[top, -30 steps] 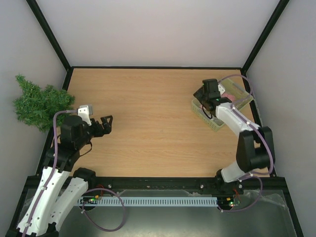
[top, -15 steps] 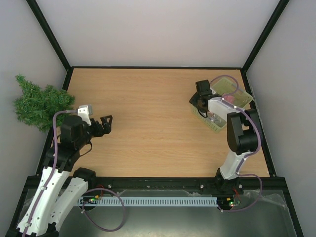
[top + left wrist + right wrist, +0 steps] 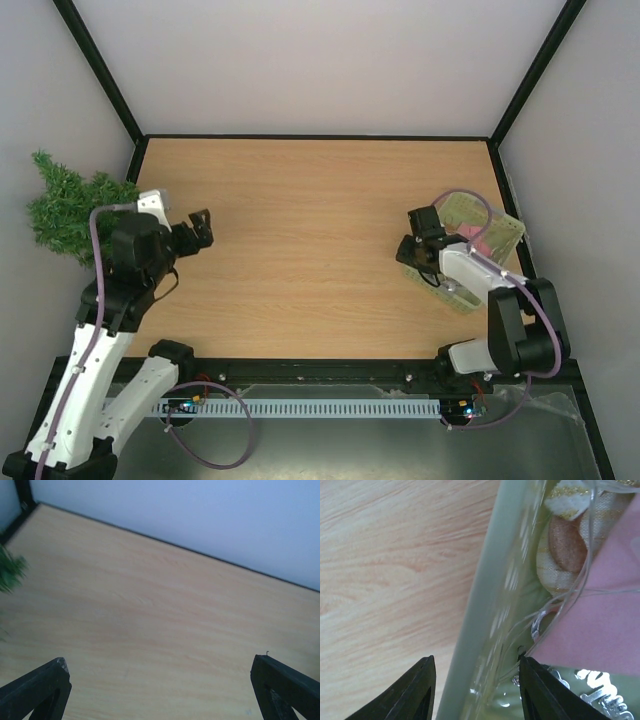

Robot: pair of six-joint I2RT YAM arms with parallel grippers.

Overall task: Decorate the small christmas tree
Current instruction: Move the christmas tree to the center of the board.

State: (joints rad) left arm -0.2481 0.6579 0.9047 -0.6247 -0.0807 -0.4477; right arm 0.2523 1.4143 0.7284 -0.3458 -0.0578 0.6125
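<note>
Over left side of table, left gripper hovering, fingers spread wide, holding nothing. At table's right edge, right gripper clamping wall of pale green basket, one finger inside, one outside. Just beyond table's left edge, small christmas tree sitting near left gripper.

Bright, even light, soft shadows; the left wrist view is slightly blurred, softening the tree.
</note>
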